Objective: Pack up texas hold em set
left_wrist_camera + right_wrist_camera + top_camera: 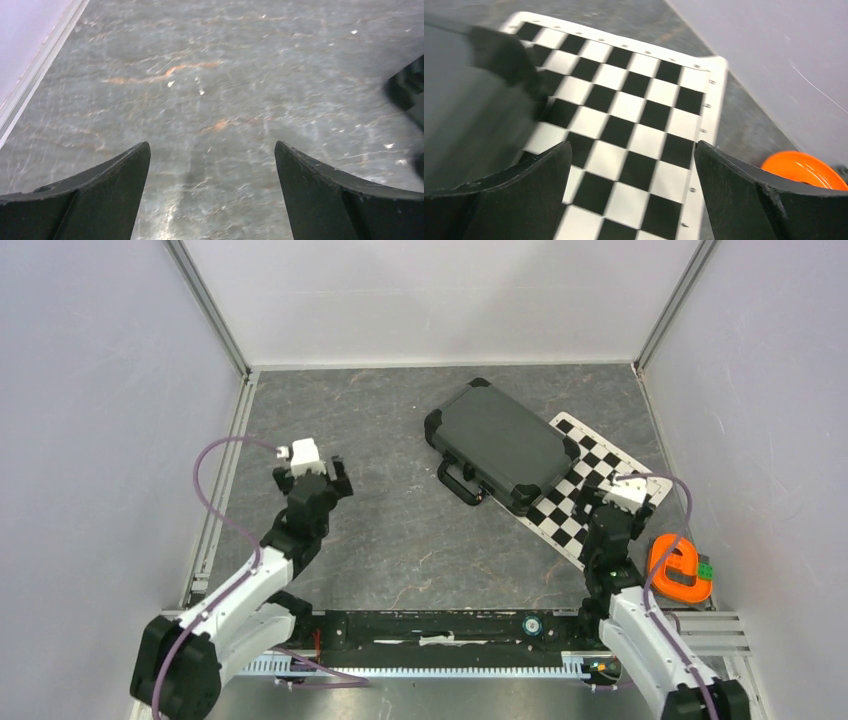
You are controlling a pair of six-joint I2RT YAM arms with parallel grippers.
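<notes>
Grey table (400,540), shut black case (503,443) whole only overhead, left pincer (211,146) and right pincer (632,145) released

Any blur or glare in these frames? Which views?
Top external: sharp, evenly lit. Left wrist: table streaked with blur, soft glare low centre. Right wrist: checkered mat and case smeared, gripper fingers crisp.

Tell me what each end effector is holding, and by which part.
Nothing is held. The left end effector and the right end effector both stand open and empty.
</notes>
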